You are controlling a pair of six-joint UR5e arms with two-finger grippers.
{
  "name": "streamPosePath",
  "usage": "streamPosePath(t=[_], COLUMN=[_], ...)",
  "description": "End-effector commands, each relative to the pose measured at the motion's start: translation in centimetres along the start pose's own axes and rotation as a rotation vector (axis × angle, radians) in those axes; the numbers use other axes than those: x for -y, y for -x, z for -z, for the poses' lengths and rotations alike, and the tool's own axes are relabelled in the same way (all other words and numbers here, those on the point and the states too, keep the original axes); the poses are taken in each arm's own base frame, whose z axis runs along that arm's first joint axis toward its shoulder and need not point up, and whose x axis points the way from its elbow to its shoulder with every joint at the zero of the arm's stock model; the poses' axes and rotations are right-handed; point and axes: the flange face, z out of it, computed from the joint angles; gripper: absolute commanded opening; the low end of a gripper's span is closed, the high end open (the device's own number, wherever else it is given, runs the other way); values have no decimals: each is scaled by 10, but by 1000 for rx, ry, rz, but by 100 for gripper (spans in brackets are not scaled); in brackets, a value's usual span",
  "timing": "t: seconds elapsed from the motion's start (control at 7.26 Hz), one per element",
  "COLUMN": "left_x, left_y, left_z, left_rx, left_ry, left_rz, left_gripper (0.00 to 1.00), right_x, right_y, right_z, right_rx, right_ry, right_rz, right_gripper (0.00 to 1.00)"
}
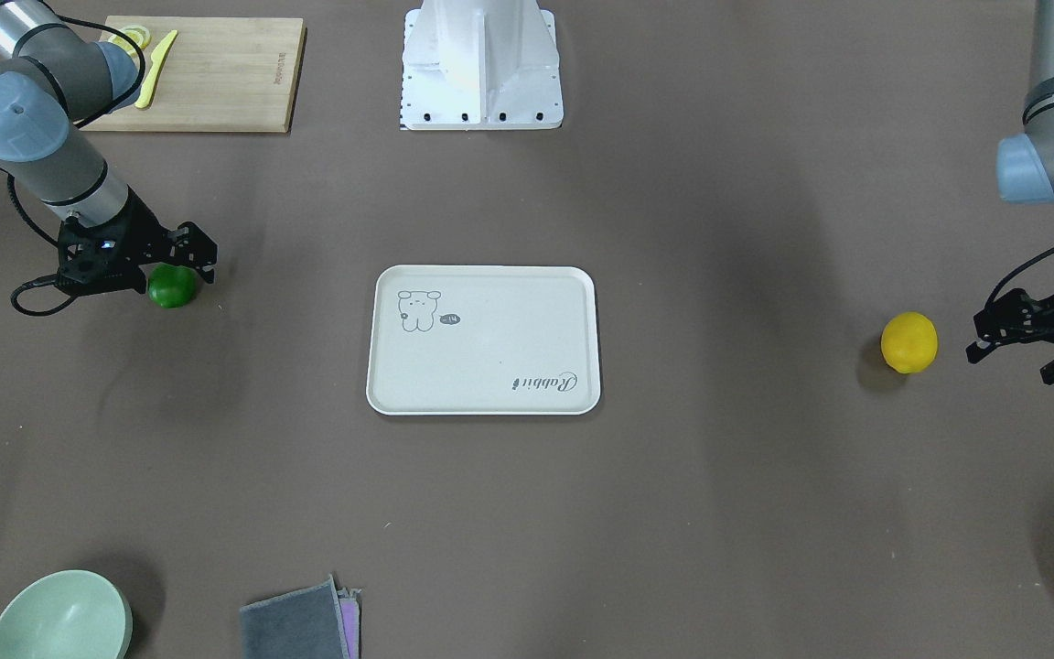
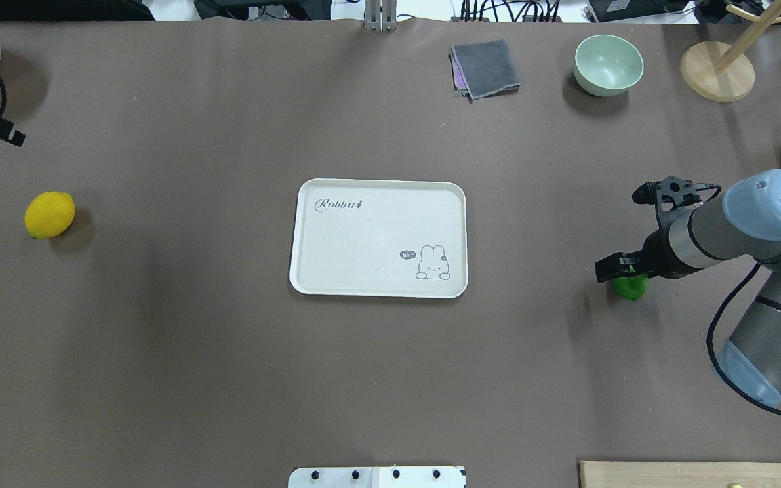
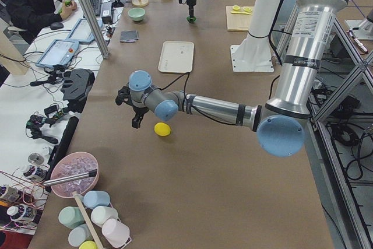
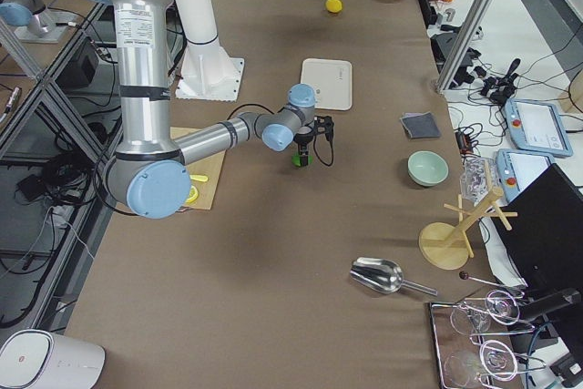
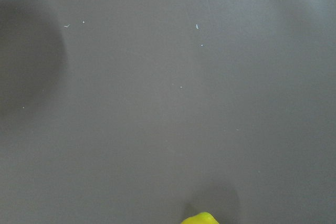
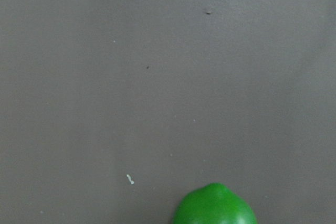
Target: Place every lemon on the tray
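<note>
Item: table with a tray at its centre, lying flat and bare. Green lemon: on the table well toward the right end edge, about midway between the robot-side and operator-side edges. Yellow lemon: on the table near the left end edge, well apart from the tray. Right gripper: directly over the green lemon, fingers spread to either side of it; contact cannot be told. Left gripper: well above the table, near the yellow lemon, fingers apart, nothing held. Also present: cutting board at the robot-side right corner; bowl and cloth along the operator-side edge. Step judged in hand: grasp of the green lemon, with neither fruit delivered. Next move calls for closing squarely across the fruit's middle, since a glossy oval may roll if pinched off-centre, then a lift and carry to the centre.
</note>
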Motion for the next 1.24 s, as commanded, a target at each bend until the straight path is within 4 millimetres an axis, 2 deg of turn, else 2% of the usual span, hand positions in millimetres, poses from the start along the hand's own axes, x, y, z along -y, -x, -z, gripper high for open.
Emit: streamPosePath(t=[0.0, 0.14, 0.28, 0.41, 0.55, 0.83, 1.1], left_x=[3, 4, 3, 2, 2, -4, -15], left_y=[2, 1, 1, -1, -9, -29, -38], left_z=[-6, -5, -6, -10, -17, -39, -51], left_rx=[-3, -4, -3, -6, 15, 19, 3], left_ry=[-2, -3, -1, 4, 2, 15, 22], left_rz=[-5, -5, -6, -12, -28, -71, -100], left_gripper=[97, 97, 97, 97, 97, 97, 97], right_x=[2, 5, 13, 24, 27, 43, 66], right_y=[0, -4, -7, -12, -7, 19, 67], right_z=[4, 7, 21, 44, 56, 63, 79], right_rx=[7, 4, 35, 88, 111, 143, 154], right_ry=[0, -7, -2, 8, 2, -20, -17], right_rz=[-2, -12, -29, -54, -53, -59, -96], right_gripper=[0, 0, 0, 0, 0, 0, 0])
